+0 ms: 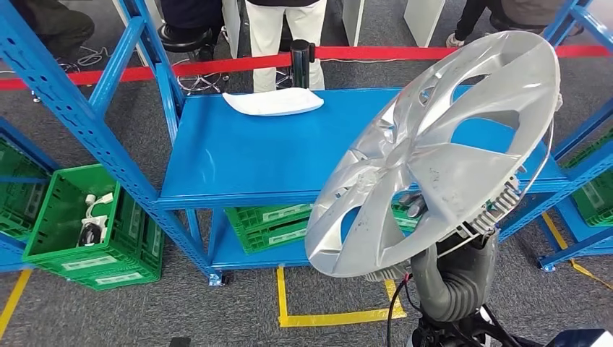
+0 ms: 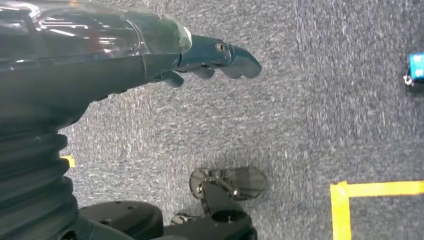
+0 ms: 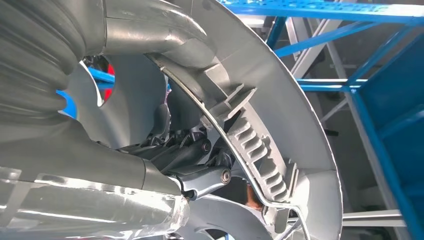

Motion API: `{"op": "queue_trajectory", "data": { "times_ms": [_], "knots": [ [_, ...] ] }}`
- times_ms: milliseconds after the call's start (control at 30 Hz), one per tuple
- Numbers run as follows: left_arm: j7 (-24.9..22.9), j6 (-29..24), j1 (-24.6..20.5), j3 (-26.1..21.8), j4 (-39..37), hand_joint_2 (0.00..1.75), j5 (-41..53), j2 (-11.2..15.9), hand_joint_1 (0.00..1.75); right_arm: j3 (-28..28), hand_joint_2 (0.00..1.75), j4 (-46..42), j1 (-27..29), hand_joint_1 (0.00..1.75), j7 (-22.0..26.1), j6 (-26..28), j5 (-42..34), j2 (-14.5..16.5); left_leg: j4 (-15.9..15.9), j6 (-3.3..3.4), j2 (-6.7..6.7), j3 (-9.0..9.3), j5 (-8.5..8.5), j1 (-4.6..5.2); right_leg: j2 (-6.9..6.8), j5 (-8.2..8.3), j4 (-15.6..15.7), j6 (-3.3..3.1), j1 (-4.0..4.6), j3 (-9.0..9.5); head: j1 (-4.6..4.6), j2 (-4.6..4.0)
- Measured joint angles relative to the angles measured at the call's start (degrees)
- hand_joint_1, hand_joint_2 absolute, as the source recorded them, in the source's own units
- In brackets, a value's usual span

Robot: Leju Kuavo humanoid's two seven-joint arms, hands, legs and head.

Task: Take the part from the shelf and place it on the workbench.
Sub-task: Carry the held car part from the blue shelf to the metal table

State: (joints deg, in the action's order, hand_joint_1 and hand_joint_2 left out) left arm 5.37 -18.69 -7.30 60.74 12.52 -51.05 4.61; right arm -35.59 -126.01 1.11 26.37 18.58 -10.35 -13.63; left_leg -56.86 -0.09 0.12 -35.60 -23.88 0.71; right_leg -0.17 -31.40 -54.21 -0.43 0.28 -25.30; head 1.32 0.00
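A large silver wheel cover (image 1: 434, 144) fills the right side of the head view, tilted up on edge in front of the blue workbench top (image 1: 253, 159). My right hand (image 1: 413, 205) grips it from behind at its lower rim, with dark fingers showing through one of its openings. In the right wrist view the fingers (image 3: 192, 155) curl around the ribbed inner rim of the wheel cover (image 3: 280, 110). My left hand (image 2: 220, 56) hangs over the grey carpet, its fingers stretched out and holding nothing.
A white flat part (image 1: 273, 101) lies at the far edge of the bench. Green crates stand at the left (image 1: 87, 224), under the bench (image 1: 271, 224) and at the right (image 1: 596, 195). Behind are red barrier tape (image 1: 238, 63), a black post (image 1: 300, 61) and standing people. Yellow tape (image 1: 325, 316) marks the floor.
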Motion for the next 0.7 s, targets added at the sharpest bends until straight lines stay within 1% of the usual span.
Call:
{"op": "queue_trajectory", "data": {
  "times_ms": [33,67,100,133,167,200,233,267,300,333,367,400,433,467,500,533,567,600,633,667,700],
  "knots": [
    [-0.10,0.00,0.04,0.00,-0.01,1.75,0.02,0.04,0.00,-0.01,1.75,0.01,0.01,1.75,0.03,0.00,0.01,-0.01,-0.24,-0.30,0.01,-0.28,-0.41,-0.07,-0.11,0.58,0.17,-0.36,-0.12,-0.42,0.02,0.00],
    [-0.18,0.01,0.07,0.00,-0.01,1.75,0.02,0.08,0.00,-0.02,1.75,0.01,0.03,1.75,0.04,0.01,0.00,0.00,-1.01,-0.56,0.00,-0.69,-1.60,-0.13,-0.21,1.23,0.36,-0.68,-0.28,-0.94,-0.12,0.00],
    [-0.21,0.01,0.08,0.00,-0.01,1.75,0.03,0.10,0.00,-0.02,1.75,0.01,0.04,1.75,0.07,0.01,0.00,0.02,-3.10,-0.88,-0.02,-1.45,-4.12,-0.29,-0.32,1.99,0.50,-0.92,-0.47,-1.69,-0.45,0.00],
    [-0.23,0.01,0.09,0.00,0.00,1.75,0.03,0.08,0.00,-0.02,1.75,0.01,0.07,1.75,0.08,0.01,-0.01,0.02,-6.15,-1.21,-0.04,-2.33,-7.18,-0.47,-0.32,2.62,0.45,-1.04,-0.45,-2.49,-0.84,0.00],
    [-0.23,0.02,0.09,0.00,0.00,1.75,0.03,0.06,0.00,-0.02,1.75,0.01,0.10,1.75,0.09,0.02,-0.01,0.02,-9.87,-1.53,-0.06,-3.16,-10.16,-0.68,-0.34,3.24,0.39,-1.07,-0.46,-3.33,-1.23,0.00],
    [-0.23,0.01,0.09,0.00,0.01,1.75,0.03,0.05,0.00,-0.02,1.75,0.02,0.14,1.75,0.10,0.02,-0.01,0.02,-13.64,-1.83,-0.07,-3.83,-12.45,-0.90,-0.40,3.87,0.28,-1.03,-0.47,-4.23,-1.51,0.00],
    [-0.24,0.01,0.09,0.00,0.01,1.75,0.03,0.05,0.00,-0.01,1.75,0.03,0.17,1.75,0.10,0.03,-0.01,0.02,-16.11,-2.04,-0.09,-3.85,-12.98,-1.04,-0.45,4.43,0.11,-0.94,-0.47,-5.14,-1.66,0.00],
    [-0.25,0.01,0.09,0.00,0.00,1.75,0.03,0.05,0.00,-0.01,1.75,0.04,0.20,1.75,0.10,0.03,-0.01,0.02,-17.17,-2.19,-0.10,-3.31,-12.37,-1.14,-0.50,4.92,-0.14,-0.82,-0.50,-6.01,-1.76,0.00],
    [-0.25,0.01,0.08,0.00,0.00,1.75,0.03,0.05,0.00,0.00,1.75,0.04,0.22,1.75,0.11,0.04,-0.01,0.02,-16.16,-2.29,-0.10,-1.67,-10.71,-1.24,-0.52,5.37,-0.50,-0.63,-0.56,-6.96,-1.85,0.00],
    [-0.26,0.01,0.06,0.00,0.00,1.75,0.03,0.06,0.00,0.01,1.75,0.04,0.22,1.75,0.11,0.04,-0.01,0.02,-13.21,-2.35,-0.12,1.01,-8.92,-1.33,-0.52,5.76,-0.99,-0.38,-0.65,-7.88,-1.95,0.00],
    [-0.26,0.01,0.01,0.00,0.01,1.75,0.04,0.06,0.00,0.01,1.75,0.04,0.24,1.75,0.12,0.04,-0.02,0.03,-9.20,-2.39,-0.21,4.13,-7.95,-1.40,-0.50,6.03,-1.52,-0.12,-0.67,-8.63,-2.03,0.00],
    [-0.25,0.01,-0.04,0.00,0.04,1.75,0.05,0.06,0.00,0.01,1.75,0.03,0.24,1.75,0.12,0.04,-0.02,0.03,-4.82,-2.35,-0.35,7.31,-7.71,-1.40,-0.48,6.27,-2.06,0.16,-0.68,-9.30,-2.13,0.00],
    [-0.25,0.02,-0.08,0.00,0.05,1.75,0.07,0.06,0.00,0.00,1.75,0.02,0.25,1.75,0.13,0.04,-0.02,0.04,-1.47,-2.16,-0.55,9.47,-8.28,-1.35,-0.47,6.58,-2.48,0.50,-0.66,-9.72,-2.16,0.00],
    [-0.24,0.02,-0.10,0.00,0.07,1.75,0.09,0.06,0.00,-0.01,1.75,0.01,0.26,1.75,0.15,0.04,-0.02,0.04,0.43,-1.90,-0.74,10.52,-8.99,-1.24,-0.46,6.94,-2.74,0.84,-0.66,-10.02,-2.16,0.00],
    [-0.24,0.02,-0.08,0.00,0.08,1.75,0.11,0.07,0.00,-0.01,1.75,0.00,0.27,1.75,0.17,0.04,-0.01,0.04,1.23,-1.53,-0.87,10.73,-9.32,-1.05,-0.47,7.37,-2.84,1.20,-0.74,-10.21,-2.11,0.00],
    [-0.25,0.02,-0.03,0.00,0.07,1.75,0.12,0.06,0.00,-0.02,1.75,0.00,0.29,1.75,0.20,0.04,-0.01,0.04,1.34,-1.09,-0.93,10.45,-9.28,-0.94,-0.47,7.81,-2.83,1.58,-0.83,-10.36,-2.05,0.00],
    [-0.25,0.02,-0.01,0.00,0.07,1.75,0.13,0.07,0.00,-0.03,1.75,0.00,0.32,1.75,0.21,0.04,-0.01,0.04,1.29,-0.52,-0.88,10.08,-8.91,-0.93,-0.41,7.49,-3.09,1.93,-0.97,-10.63,-2.07,0.00],
    [-0.24,0.02,-0.01,-0.01,0.07,1.75,0.16,0.09,0.00,-0.03,1.75,0.01,0.37,1.75,0.21,0.04,-0.01,0.04,1.29,0.18,-0.79,9.60,-8.43,-0.92,-0.34,6.22,-4.03,2.23,-1.07,-11.02,-1.96,0.00],
    [-0.23,0.01,-0.03,-0.01,0.07,1.75,0.20,0.10,0.00,-0.04,1.75,0.01,0.41,1.75,0.21,0.04,-0.02,0.04,1.35,0.83,-0.70,9.03,-7.89,-0.92,-0.27,4.07,-5.86,2.48,-1.15,-11.62,-1.81,0.00],
    [-0.21,0.01,-0.06,-0.01,0.07,1.75,0.24,0.11,0.00,-0.04,1.75,0.02,0.44,1.75,0.21,0.04,-0.02,0.04,1.37,1.38,-0.62,8.30,-7.27,-0.86,-0.20,1.01,-9.16,2.68,-1.21,-12.50,-1.59,0.00],
    [-0.18,0.01,-0.04,-0.01,0.08,1.75,0.28,0.09,0.00,-0.04,1.75,0.02,0.45,1.75,0.21,0.04,-0.02,0.04,1.36,1.68,-0.60,7.53,-6.70,-0.69,-0.18,-1.80,-13.07,2.77,-1.21,-13.39,-1.28,0.00]
  ]
}}
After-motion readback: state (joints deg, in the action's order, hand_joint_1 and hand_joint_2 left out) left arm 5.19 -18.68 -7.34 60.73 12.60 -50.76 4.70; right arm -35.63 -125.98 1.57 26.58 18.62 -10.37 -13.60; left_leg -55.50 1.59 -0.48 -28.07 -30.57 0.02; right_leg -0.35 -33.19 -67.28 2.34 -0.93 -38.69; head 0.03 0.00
